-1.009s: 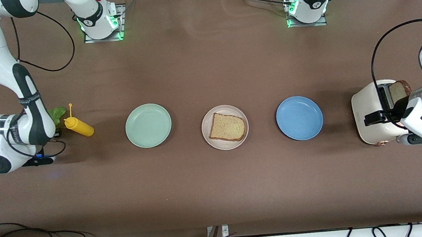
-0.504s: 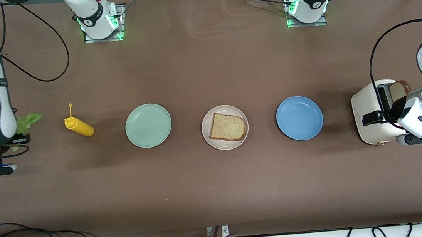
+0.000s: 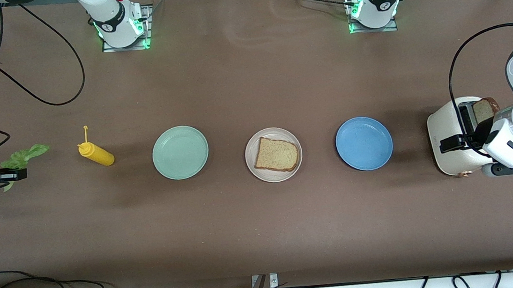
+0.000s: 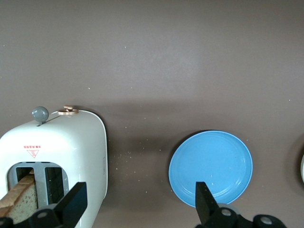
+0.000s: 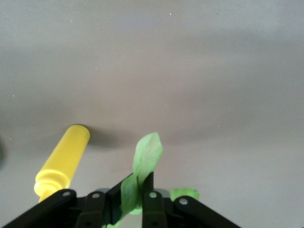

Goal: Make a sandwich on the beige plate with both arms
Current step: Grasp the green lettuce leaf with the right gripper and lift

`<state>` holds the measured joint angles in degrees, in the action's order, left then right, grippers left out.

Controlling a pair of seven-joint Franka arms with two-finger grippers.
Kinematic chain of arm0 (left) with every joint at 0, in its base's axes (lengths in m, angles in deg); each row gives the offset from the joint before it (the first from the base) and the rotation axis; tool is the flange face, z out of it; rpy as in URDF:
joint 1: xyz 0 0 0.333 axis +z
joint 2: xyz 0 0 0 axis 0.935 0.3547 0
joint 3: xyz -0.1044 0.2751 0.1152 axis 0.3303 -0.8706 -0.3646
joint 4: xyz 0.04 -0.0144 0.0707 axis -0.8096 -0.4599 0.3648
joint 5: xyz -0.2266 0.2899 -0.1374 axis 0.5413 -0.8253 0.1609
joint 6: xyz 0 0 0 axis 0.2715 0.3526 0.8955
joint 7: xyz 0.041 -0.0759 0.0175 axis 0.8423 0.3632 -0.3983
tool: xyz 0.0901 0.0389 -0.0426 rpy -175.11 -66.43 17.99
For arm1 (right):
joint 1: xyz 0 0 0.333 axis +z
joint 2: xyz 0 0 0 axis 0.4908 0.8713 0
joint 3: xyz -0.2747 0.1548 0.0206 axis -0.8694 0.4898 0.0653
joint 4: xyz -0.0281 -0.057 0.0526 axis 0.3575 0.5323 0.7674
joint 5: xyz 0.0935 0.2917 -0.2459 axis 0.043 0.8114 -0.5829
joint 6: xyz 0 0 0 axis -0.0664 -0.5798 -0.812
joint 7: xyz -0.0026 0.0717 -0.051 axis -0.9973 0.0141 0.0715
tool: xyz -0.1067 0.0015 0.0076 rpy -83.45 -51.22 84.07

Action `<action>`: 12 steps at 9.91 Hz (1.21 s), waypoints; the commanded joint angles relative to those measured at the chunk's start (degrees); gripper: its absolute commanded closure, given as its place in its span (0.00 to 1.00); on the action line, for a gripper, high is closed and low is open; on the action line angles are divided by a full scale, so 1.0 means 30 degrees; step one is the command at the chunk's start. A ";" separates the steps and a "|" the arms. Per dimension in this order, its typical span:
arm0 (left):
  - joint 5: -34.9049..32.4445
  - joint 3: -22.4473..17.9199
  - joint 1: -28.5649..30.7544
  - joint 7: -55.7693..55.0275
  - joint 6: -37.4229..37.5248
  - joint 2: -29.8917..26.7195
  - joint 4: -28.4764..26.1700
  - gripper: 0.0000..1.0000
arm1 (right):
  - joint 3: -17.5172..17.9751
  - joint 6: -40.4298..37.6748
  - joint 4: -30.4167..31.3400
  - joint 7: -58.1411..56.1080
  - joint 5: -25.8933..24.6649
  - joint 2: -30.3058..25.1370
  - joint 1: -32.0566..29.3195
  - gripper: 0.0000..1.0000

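Here the right gripper pinches a lettuce leaf, its long axis pointing toward the mustard bottle; the left gripper gapes over the toaster.

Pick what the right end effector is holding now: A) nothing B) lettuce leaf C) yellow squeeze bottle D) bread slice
B: the right end effector is shut on the lettuce leaf, which sticks out between its fingers above the table at the right arm's end, while the yellow squeeze bottle lies apart on the table.
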<state>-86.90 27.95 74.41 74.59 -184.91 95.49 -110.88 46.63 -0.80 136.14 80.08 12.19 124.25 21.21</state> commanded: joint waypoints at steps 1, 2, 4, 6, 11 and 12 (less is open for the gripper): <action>-0.0708 0.0071 -0.0147 -0.0059 0.0148 0.0126 0.0325 0.00 | 0.0214 -0.0649 -0.0841 0.0046 0.0249 -0.0124 -0.0028 1.00; -0.0708 0.0071 -0.0002 -0.0030 0.0148 0.0126 0.0325 0.00 | 0.0243 -0.0649 -0.0841 0.0075 0.0162 -0.0125 0.0060 1.00; -0.0708 0.0071 0.0029 -0.0030 0.0148 0.0126 0.0325 0.00 | 0.0243 -0.0707 -0.0870 -0.0041 0.0219 -0.0270 0.0032 1.00; -0.0708 0.0071 0.0058 -0.0030 0.0148 0.0126 0.0325 0.00 | 0.0272 -0.0795 -0.0841 -0.0246 0.0248 -0.0359 0.0003 1.00; -0.0737 0.0071 0.0000 -0.0059 0.0148 0.0126 0.0296 0.00 | 0.0331 -0.0854 -0.1249 0.0422 0.0481 -0.0388 0.0119 1.00; -0.0737 0.0071 -0.0029 -0.0059 0.0148 0.0126 0.0296 0.00 | 0.0650 -0.0854 -0.1541 0.1645 0.1121 -0.1026 0.0206 1.00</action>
<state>-86.91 27.86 74.46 74.59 -184.91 95.52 -110.88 47.39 -1.93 133.02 81.40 13.41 123.69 21.66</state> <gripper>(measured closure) 0.000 0.899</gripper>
